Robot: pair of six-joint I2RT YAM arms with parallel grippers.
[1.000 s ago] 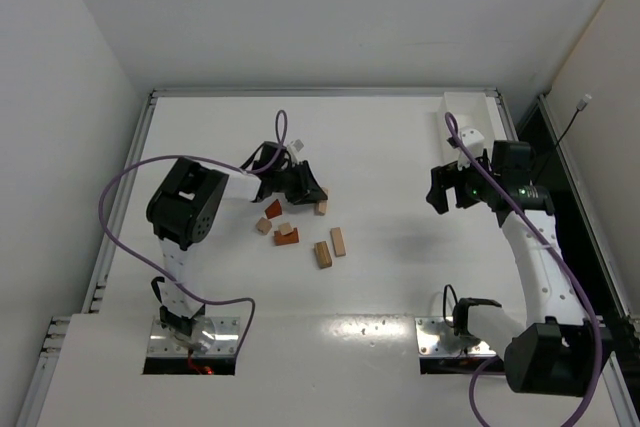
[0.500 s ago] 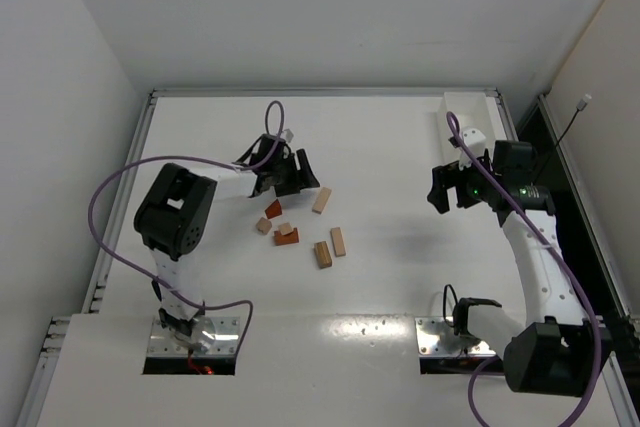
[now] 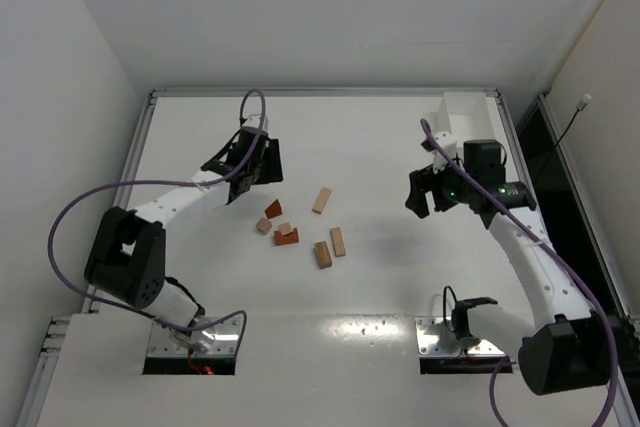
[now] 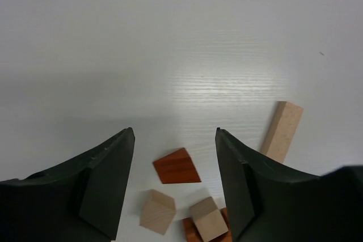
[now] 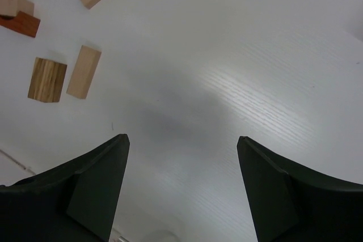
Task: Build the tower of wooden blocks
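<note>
Since 1 s ago my L end effector [image 3: 262, 165] has pulled back off the blocks toward the far-left of the worktop [image 3: 380, 137]. My R end effector [image 3: 420, 194] has edged in toward centre. The long pale block [image 3: 321, 200], which sat under the L fingers back then, now lies flat and free.

Both end effectors are spread wide w/ nothing between the fingers. L hovers just beyond the block cluster. R hovers well apart from it, on the right.

No tower yet. The wood blocks lie loose at mid-worktop, between the two arms. The red wedge [image 3: 273, 209] is nearest the L end effector, w/ a pale cube [image 3: 264, 226] just beside it. A second pale cube [image 3: 285, 229] touches the red block [image 3: 288, 238]; from the L wrist view it seems to sit on top, but can't say for sure. Nearer my bases, the grainy brown block [image 3: 322, 254] and short pale block [image 3: 338, 241] lie side by side, close but w/ a slim gap. The long pale block lies apart from the rest, on the far-right side of the cluster.
</note>
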